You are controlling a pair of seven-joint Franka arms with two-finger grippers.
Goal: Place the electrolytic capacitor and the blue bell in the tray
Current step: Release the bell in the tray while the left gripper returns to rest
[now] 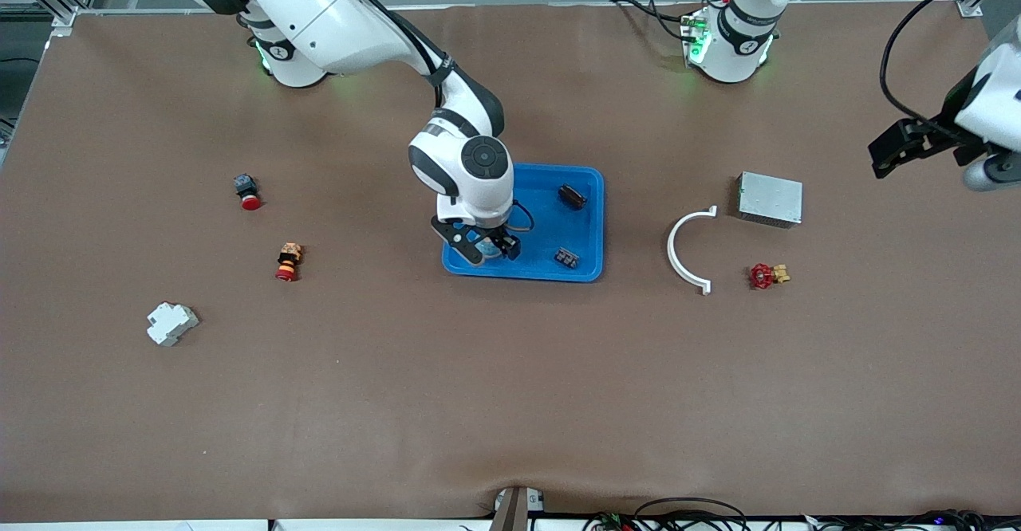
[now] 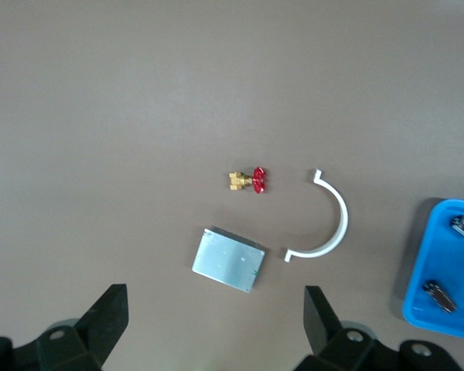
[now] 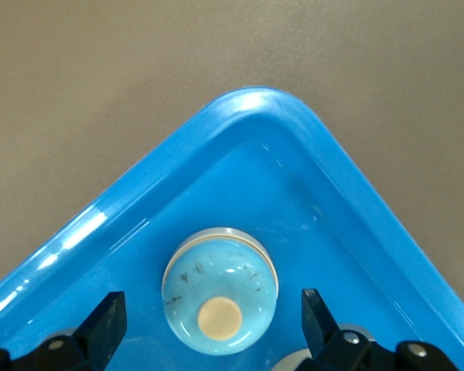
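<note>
Blue bell [image 3: 220, 291] sits dome-up on the floor of the tray [image 1: 586, 272], in the tray's lower left corner in the front view, with the right gripper [image 1: 486, 247] spread wide around it, fingers clear of its sides, apparently having let it go there. A dark cylinder, probably the electrolytic capacitor [image 1: 571, 196], lies in the tray's upper right. At the right edge of the front view, the left gripper [image 2: 214, 323] is moving, unclenched and empty over the grey metal box [image 2: 229, 259].

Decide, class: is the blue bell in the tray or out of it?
In. The blue bell rests on the tray floor near a corner, between the open right gripper's fingers, clear of both.
</note>
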